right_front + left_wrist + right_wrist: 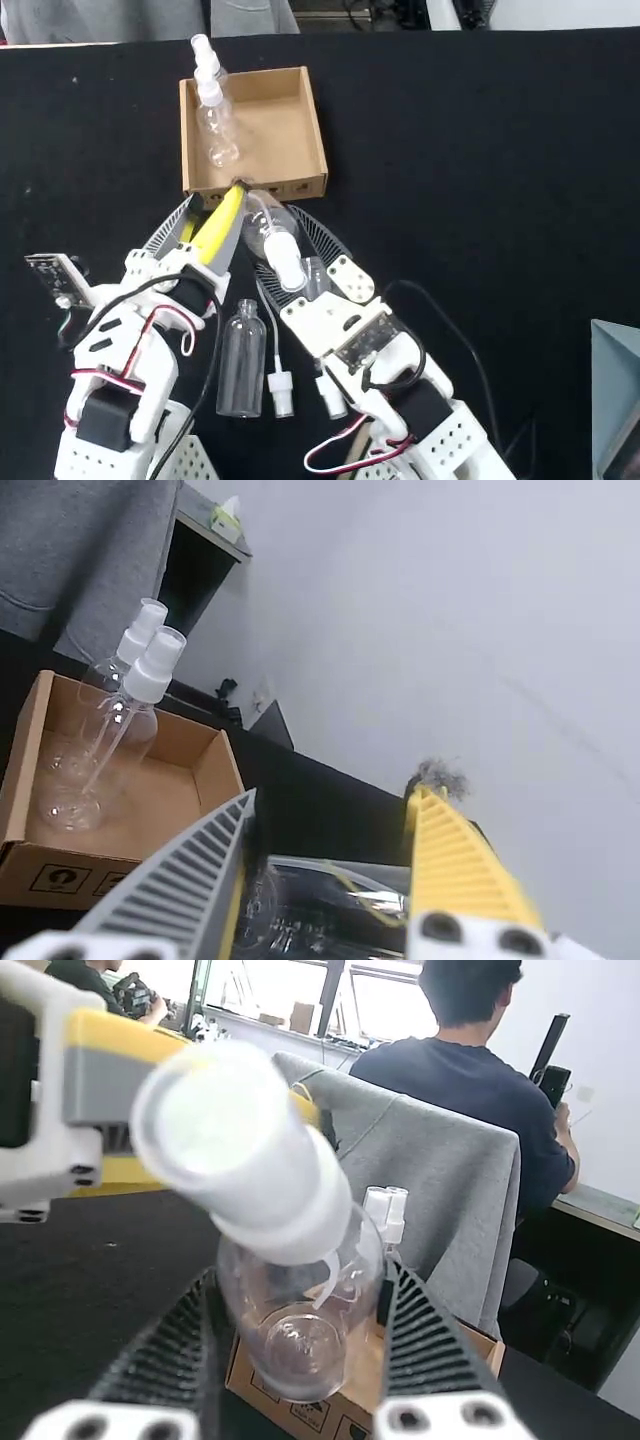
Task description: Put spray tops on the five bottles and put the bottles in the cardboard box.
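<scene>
We note the right pincer [300, 1300] clamped on a capped bottle [262, 225] at the arm-side edge of the box [316, 130]; left pincer [335, 800] spread wide, just beside.

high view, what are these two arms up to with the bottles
The right gripper holds a capped bottle just in front of the cardboard box, its spray top pointing away from the box. The left gripper sits close beside it, fingers apart. Two capped bottles already lean in the box. An open bottle and a loose spray top lie on the table.
</scene>
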